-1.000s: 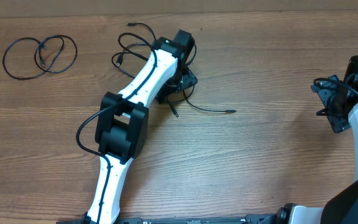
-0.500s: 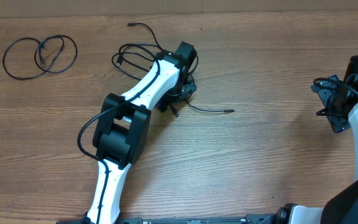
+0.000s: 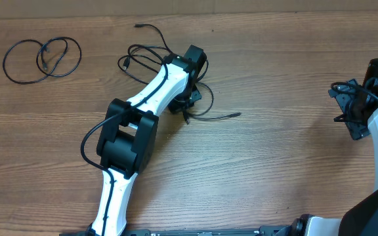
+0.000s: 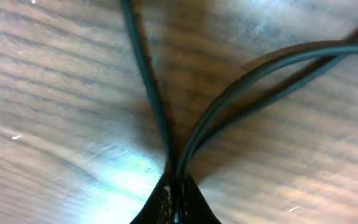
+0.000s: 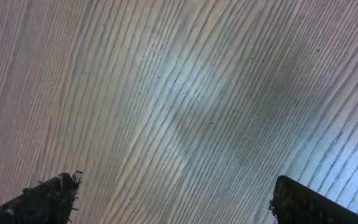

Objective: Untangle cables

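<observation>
- Found cables (image 4: 150, 93), thin and black, in loose crossing loops near table (image 3: 274, 170) far edge, left of centre.
- Found left gripper (image 4: 176, 186) clamped on their strands.
- Found right gripper (image 5: 173, 202) fingers wide apart.

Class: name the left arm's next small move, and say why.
The left gripper is shut on strands of the thin black tangled cables; the rest lies slack on the wooden table. So probably lift slightly and pull away from that slack.
</observation>
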You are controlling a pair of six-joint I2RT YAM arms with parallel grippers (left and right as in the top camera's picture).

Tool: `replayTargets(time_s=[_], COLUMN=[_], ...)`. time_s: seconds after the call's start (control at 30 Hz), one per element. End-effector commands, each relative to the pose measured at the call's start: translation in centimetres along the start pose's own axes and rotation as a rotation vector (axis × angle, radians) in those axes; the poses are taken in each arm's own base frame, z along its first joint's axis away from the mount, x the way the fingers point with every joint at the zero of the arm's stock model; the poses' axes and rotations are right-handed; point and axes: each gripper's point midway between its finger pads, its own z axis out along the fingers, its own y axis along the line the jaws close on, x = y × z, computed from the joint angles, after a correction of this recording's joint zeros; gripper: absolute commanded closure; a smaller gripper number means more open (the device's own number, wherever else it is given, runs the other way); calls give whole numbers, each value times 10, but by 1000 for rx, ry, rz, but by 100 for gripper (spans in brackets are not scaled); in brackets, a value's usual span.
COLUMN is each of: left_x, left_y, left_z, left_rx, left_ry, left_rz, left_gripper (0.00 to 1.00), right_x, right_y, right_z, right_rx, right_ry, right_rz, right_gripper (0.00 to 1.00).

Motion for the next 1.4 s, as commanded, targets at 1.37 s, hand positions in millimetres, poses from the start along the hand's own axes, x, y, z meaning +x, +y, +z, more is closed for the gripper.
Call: replayTargets(time_s=[1.37], left_x=[-88], left_y=[448], left_z=[-147], left_rx=[-119], left_ry=[-354], left_rz=[-1137], left_gripper=[93], right_x=[-7], right_y=[5], right_z=[-6], right_rx=[-18], right_ry=[-21], right_rz=[7], right_gripper=[0])
